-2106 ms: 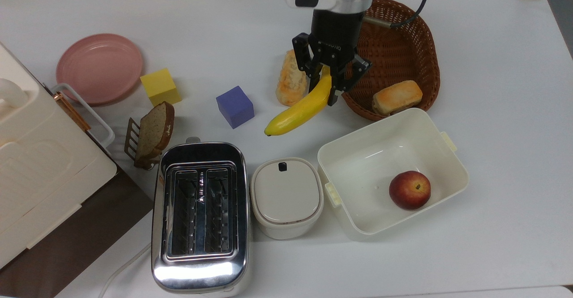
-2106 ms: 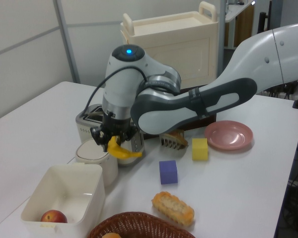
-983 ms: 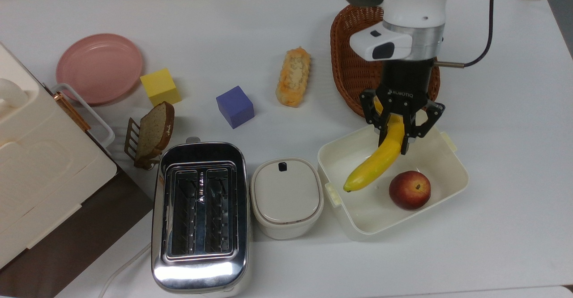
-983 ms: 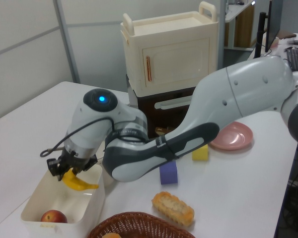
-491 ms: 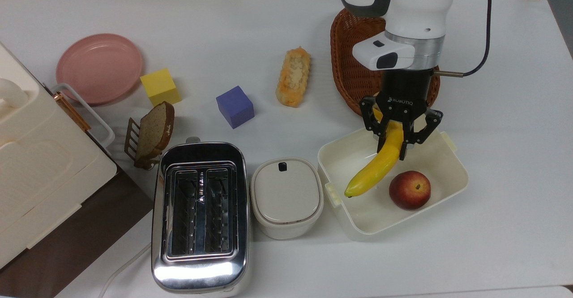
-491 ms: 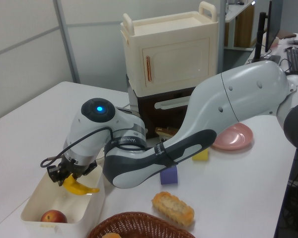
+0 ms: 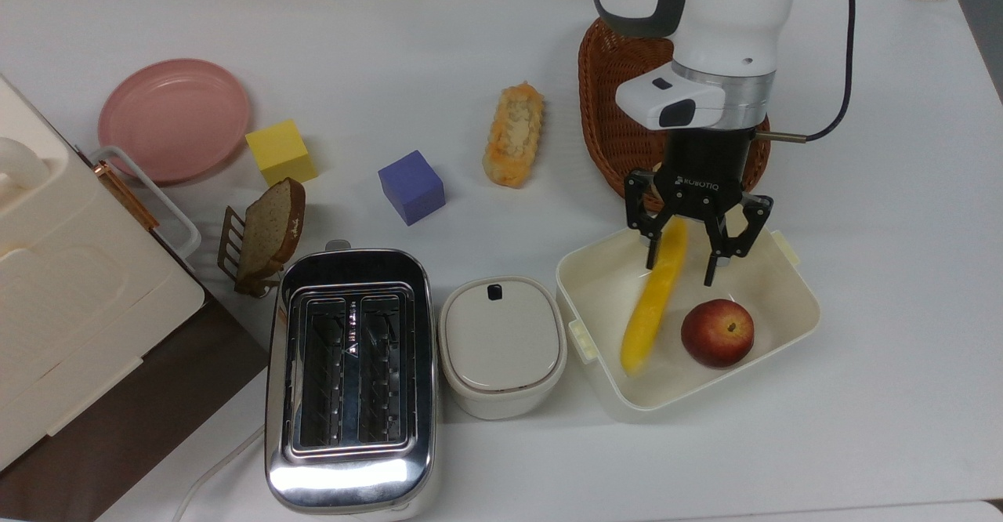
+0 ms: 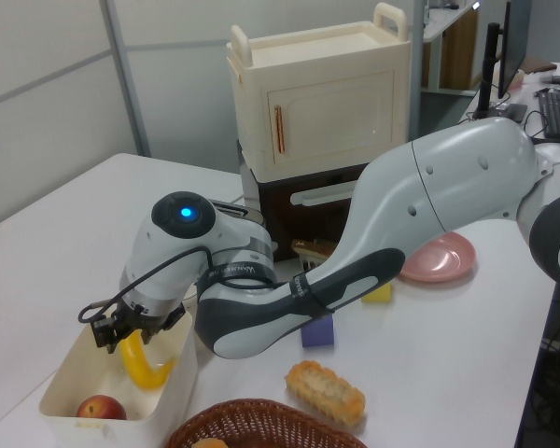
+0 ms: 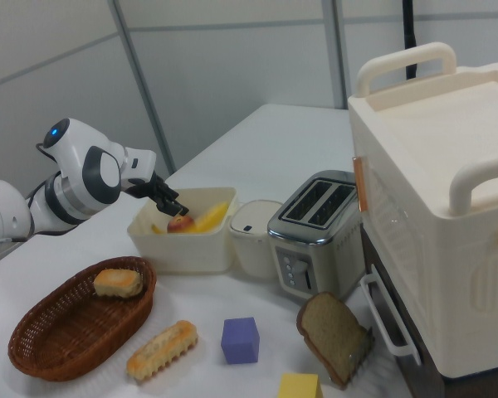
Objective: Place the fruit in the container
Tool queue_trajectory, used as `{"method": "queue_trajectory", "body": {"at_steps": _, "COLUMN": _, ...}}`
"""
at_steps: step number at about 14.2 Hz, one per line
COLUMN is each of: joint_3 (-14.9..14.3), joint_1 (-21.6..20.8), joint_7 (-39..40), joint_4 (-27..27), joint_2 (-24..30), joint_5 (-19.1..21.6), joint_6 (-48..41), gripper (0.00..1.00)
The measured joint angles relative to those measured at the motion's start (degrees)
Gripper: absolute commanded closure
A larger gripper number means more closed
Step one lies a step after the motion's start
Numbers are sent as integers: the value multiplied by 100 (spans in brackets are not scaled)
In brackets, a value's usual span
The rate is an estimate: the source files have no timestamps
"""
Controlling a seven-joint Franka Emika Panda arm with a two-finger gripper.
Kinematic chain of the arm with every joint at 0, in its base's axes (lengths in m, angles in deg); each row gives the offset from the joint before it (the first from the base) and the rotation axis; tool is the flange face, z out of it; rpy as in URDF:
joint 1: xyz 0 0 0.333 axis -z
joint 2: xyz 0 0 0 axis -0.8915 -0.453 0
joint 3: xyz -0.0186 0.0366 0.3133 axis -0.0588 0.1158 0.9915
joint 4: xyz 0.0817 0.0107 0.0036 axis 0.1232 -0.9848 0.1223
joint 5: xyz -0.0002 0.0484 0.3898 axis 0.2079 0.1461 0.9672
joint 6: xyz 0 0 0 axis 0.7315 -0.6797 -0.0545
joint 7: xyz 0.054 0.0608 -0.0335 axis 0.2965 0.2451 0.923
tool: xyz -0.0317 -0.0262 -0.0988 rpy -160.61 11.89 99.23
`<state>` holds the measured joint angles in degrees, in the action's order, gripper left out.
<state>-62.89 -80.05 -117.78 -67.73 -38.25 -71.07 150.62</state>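
The yellow banana (image 7: 653, 304) lies slanted inside the cream-white tub (image 7: 597, 285), left of a red apple (image 7: 717, 332) in the top view. My gripper (image 7: 680, 265) hangs open just above the tub's far edge. Its fingers (image 7: 649, 249) are spread, and the banana's upper end reaches up between them without being gripped. In the left view the gripper (image 8: 117, 332) is over the banana (image 8: 142, 366), which leans in the tub (image 8: 171, 399). In the right view the gripper (image 9: 171, 204) sits over the tub (image 9: 179, 249) with the banana (image 9: 210, 217) inside.
A wicker basket (image 7: 607, 126) stands behind the tub, under my arm. A white lidded pot (image 7: 501, 346) and a toaster (image 7: 350, 381) stand at the top view's left of the tub. A crusty roll (image 7: 513, 135), purple cube (image 7: 411, 186), yellow cube (image 7: 280, 151) and pink plate (image 7: 174, 118) lie farther left.
My gripper carried the banana from beside the basket to over the tub, then opened. The banana dropped out of the fingers and swung down into the tub beside the apple.
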Motion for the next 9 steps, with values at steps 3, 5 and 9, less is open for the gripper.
{"method": "queue_trajectory", "body": {"at_steps": 3, "joint_3": 0, "joint_1": 1, "joint_7": -3, "joint_4": 0, "joint_2": -11, "joint_5": -147, "joint_6": 0, "gripper": 0}}
{"method": "queue_trajectory", "body": {"at_steps": 5, "joint_3": 0, "joint_1": 19, "joint_7": -3, "joint_4": 17, "joint_2": -10, "joint_5": -147, "joint_6": 0, "gripper": 0}}
{"method": "queue_trajectory", "body": {"at_steps": 9, "joint_3": -2, "joint_1": 91, "joint_7": 77, "joint_4": 43, "joint_2": 301, "joint_5": -150, "joint_6": -251, "gripper": 0}}
